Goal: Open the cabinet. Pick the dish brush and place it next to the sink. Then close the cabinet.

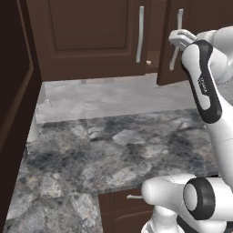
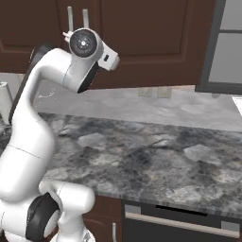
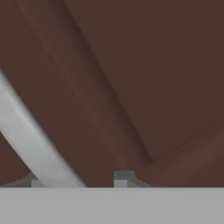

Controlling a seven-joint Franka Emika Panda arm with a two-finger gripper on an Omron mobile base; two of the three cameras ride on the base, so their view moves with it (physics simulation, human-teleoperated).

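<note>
The cabinet (image 1: 86, 36) is a dark brown wall unit with two panelled doors. Its left door is shut. Its right door (image 1: 164, 68) stands ajar, swung a little toward me. My gripper (image 1: 175, 40) is at that door's silver bar handle (image 1: 173, 57). In the hand view the handle (image 3: 39, 144) runs slantwise between my fingertips (image 3: 124, 178), and the gripper (image 3: 78, 180) stands open, wider than the bar. In the right base view my hand (image 2: 85, 43) hides the fingers, just below the two handles (image 2: 70, 19). The dish brush and the sink are out of view.
A grey marbled counter (image 1: 113, 150) runs below the cabinet, with a pale backsplash (image 1: 109, 95). A dark tall panel (image 1: 13, 113) crowds the left edge, with a pale glassy object (image 1: 34, 132) beside it. Below are a brown drawer (image 1: 123, 205) and a black dishwasher front (image 2: 179, 222).
</note>
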